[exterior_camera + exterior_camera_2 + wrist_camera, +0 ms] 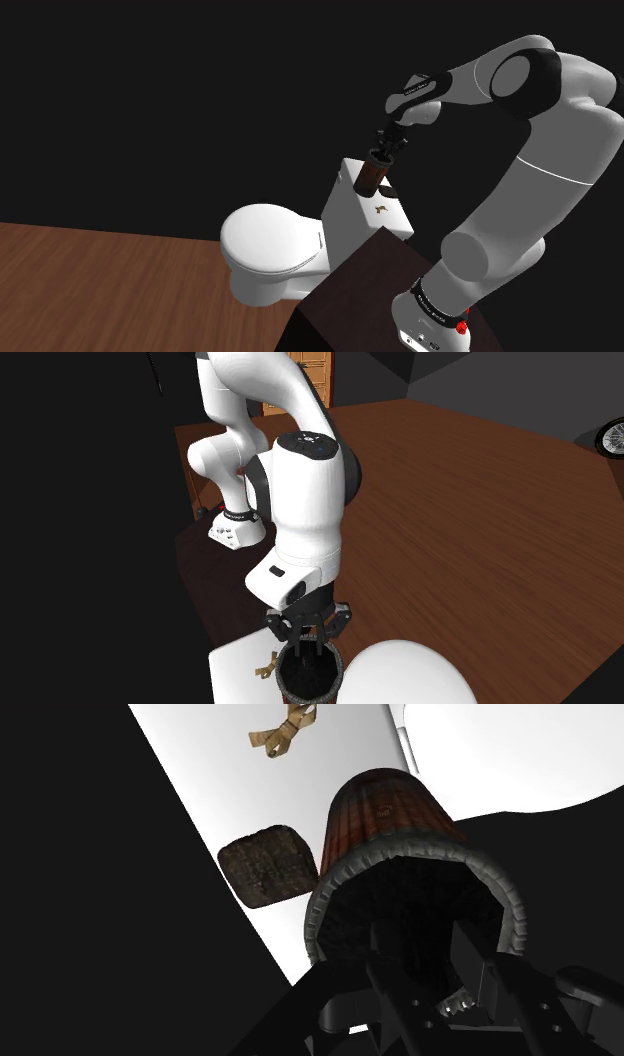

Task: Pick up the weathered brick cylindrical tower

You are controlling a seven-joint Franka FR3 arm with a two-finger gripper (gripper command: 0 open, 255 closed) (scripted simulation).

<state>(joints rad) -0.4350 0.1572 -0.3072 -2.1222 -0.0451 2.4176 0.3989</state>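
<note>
One all-black gripper [305,648] sits in hollow reddish-brown brick cylindrical tower [371,178] over white toilet tank [345,215], likely to pinch its wall; closure: cannot tell.

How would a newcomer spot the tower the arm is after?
Find the white toilet, then its tank lid. The tower is at the gripper there: a reddish-brown brick cylinder with a hollow, dark-rimmed top, taller than the low dark block and the small tan scrap beside it.

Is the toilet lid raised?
No, in the shoulder view the white lid lies flat down over the bowl.
</note>
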